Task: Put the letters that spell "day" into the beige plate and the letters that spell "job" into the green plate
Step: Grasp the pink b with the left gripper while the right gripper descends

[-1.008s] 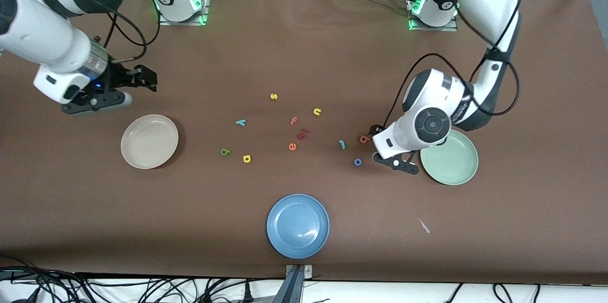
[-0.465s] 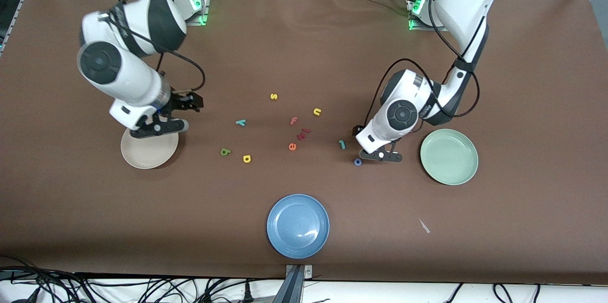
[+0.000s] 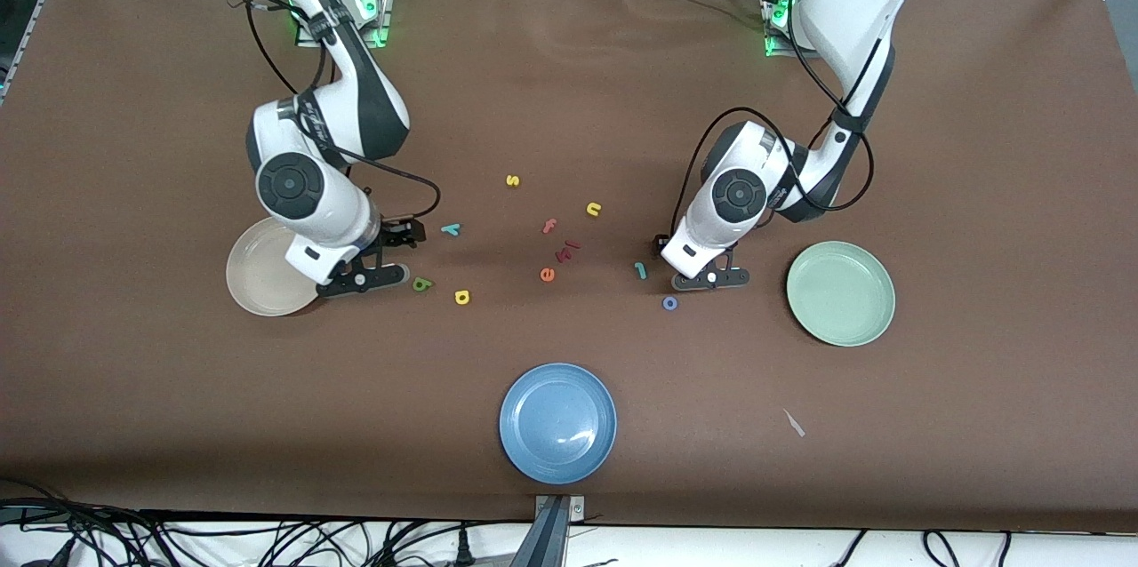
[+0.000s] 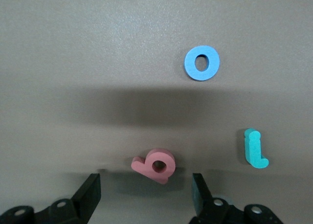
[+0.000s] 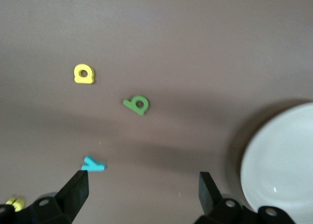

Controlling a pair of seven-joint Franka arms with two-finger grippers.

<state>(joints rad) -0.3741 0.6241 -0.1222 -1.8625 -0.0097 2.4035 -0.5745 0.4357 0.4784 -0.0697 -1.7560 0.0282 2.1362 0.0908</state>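
Brown-covered table, foam letters scattered mid-surface, three plates around them.

Left gripper (image 3: 683, 263) low over the salmon-red b (image 4: 155, 165), fingers (image 4: 89, 194) spread with one on either side of the letter, not yet touching. Long axis of the b across the gap between the fingers, so apparently a straight descent and squeeze. Teal j (image 3: 639, 269) just beside, toward the right arm's end; blue o (image 3: 669, 303) nearer the front camera. Green plate (image 3: 841, 329) bare, toward the left arm's end of the table, close to this gripper.

Right gripper (image 3: 397, 249) wide open, hovering between the beige plate (image 3: 253, 287) and the "day" letters. Teal y (image 3: 452, 229) closest to its fingers; green d (image 3: 422, 284) and yellow a (image 3: 461, 297) nearer the front camera. Beige plate bare too; blue plate (image 3: 557, 422) nearest the camera.
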